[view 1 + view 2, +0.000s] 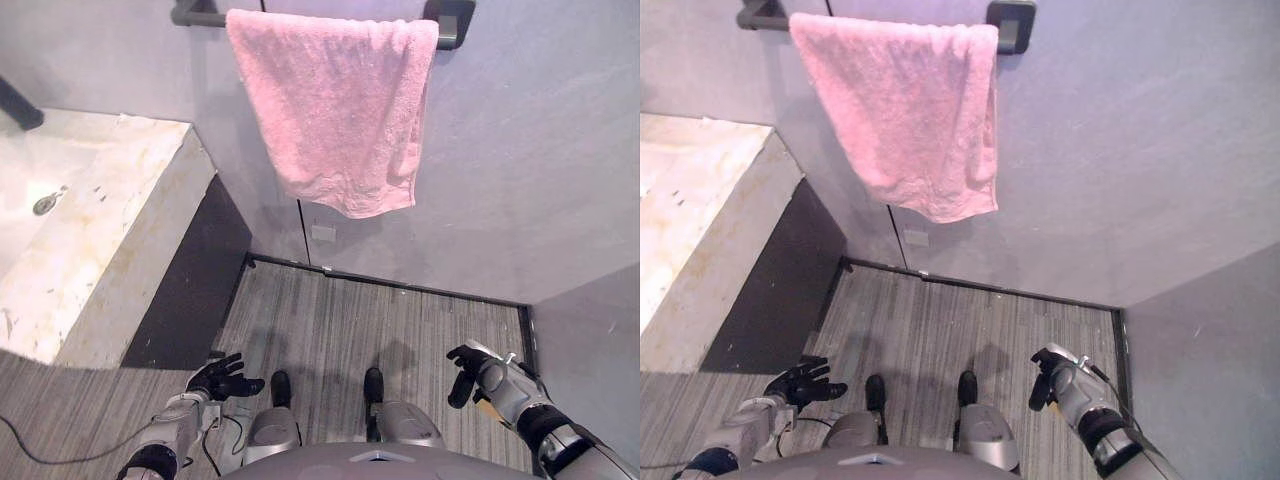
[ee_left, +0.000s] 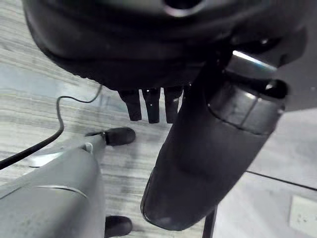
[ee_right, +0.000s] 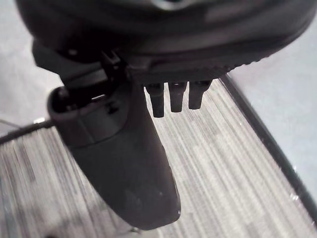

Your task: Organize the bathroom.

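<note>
Overhead, pink towel [image 1: 335, 105] hangs lengthwise down from rail [image 1: 200, 15].

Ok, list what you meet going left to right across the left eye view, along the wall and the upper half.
Sink drain → marble sink counter → pink towel on its dark bar → bare grey wall.

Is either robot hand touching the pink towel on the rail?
No: the pink towel hangs from the rail high on the wall, while the left robot hand and right robot hand hover low above the floor.
</note>
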Robot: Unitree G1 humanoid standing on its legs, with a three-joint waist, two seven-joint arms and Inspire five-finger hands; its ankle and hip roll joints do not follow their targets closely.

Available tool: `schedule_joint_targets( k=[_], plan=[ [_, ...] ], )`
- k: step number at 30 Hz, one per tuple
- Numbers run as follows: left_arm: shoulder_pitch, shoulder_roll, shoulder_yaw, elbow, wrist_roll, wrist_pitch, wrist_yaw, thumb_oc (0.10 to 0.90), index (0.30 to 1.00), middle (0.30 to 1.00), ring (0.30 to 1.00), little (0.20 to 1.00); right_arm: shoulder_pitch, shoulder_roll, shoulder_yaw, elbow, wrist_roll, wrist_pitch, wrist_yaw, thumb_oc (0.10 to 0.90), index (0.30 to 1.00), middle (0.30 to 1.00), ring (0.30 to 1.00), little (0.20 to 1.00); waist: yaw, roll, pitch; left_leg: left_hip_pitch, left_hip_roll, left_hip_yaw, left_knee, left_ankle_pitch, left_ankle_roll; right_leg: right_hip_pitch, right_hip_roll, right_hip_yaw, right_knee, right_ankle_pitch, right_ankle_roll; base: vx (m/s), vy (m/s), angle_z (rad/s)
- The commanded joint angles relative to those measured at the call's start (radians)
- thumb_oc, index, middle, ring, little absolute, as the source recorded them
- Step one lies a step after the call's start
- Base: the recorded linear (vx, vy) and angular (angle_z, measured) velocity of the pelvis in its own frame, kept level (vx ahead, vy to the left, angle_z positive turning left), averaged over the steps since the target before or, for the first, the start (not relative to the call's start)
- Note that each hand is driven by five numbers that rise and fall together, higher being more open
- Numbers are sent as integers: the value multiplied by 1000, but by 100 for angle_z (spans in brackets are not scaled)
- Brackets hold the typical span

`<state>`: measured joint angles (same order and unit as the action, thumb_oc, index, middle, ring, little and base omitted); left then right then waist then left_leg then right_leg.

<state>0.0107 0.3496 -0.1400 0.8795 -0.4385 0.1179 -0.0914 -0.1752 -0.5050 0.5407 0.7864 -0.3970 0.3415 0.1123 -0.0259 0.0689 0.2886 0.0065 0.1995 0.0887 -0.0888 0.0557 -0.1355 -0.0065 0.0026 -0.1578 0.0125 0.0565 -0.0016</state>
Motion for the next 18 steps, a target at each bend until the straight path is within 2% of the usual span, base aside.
schedule_joint_targets(
  k=[1,4,5,7,9,11,12,14,17,18],
  plan=[
    [-81,3,27,77,-52,-22,-12,800,900,900,900,900,-107,1,44,60,-103,-63,-38,800,900,900,900,900,3,-29,-24,-30,58,41,162,107,6,-5,-47,-2,81,-157,33,-143,-148,45],
    [-76,-17,31,136,-43,-25,-20,800,900,900,900,900,-92,23,41,126,-93,-81,-64,800,900,900,900,900,13,-29,-16,-48,70,86,140,132,-3,13,-38,-53,68,-160,30,-120,-162,74],
    [-67,-26,34,176,-29,-28,-28,800,900,900,900,900,-63,34,20,161,-71,-83,-84,800,900,900,900,900,21,-31,-4,-82,78,139,184,145,-12,40,-35,-113,52,-167,22,-97,-173,101],
    [-53,-32,41,185,-3,-30,-45,800,900,900,900,900,-43,42,3,182,-57,-81,-102,800,900,900,900,900,23,-46,7,-82,78,207,255,103,-5,55,-55,-167,38,-157,15,-65,-135,106],
    [-34,-38,48,190,26,-33,-56,800,900,900,900,900,-29,45,-17,204,-53,-88,-122,800,900,900,900,900,26,-65,20,-87,84,252,412,44,-15,69,-72,-209,24,-154,5,-96,-104,89],
    [-28,-38,68,208,44,-43,-64,800,900,900,900,900,-20,48,-34,224,-55,-103,-144,800,900,900,900,900,20,-84,32,-69,88,279,566,-10,-9,52,-81,-234,24,-140,-7,-171,-74,52],
    [-28,-38,68,208,44,-43,-64,800,900,900,900,900,-20,48,-34,224,-55,-103,-144,800,900,900,900,900,20,-84,32,-69,88,279,566,-10,-9,52,-81,-234,24,-140,-7,-140,-37,77],
    [-32,-30,84,205,56,-43,-69,800,900,900,900,900,-5,44,-55,218,-36,-108,-164,800,900,900,900,900,7,-94,32,-17,60,285,622,-58,-4,27,-81,-250,22,-124,-5,-140,-6,42],
    [-52,-21,78,190,55,-45,-80,800,900,900,900,900,26,28,-81,194,-20,-115,-179,800,900,900,900,900,-15,-82,16,51,-20,270,591,-80,-10,-11,-75,-285,13,-91,7,-150,38,19],
    [-52,-21,78,190,55,-45,-80,800,900,900,900,900,26,28,-81,194,-20,-115,-179,800,900,900,900,900,-15,-82,16,51,-20,270,591,-80,-10,-11,-75,-285,13,-91,7,-118,55,61]
  ],
)
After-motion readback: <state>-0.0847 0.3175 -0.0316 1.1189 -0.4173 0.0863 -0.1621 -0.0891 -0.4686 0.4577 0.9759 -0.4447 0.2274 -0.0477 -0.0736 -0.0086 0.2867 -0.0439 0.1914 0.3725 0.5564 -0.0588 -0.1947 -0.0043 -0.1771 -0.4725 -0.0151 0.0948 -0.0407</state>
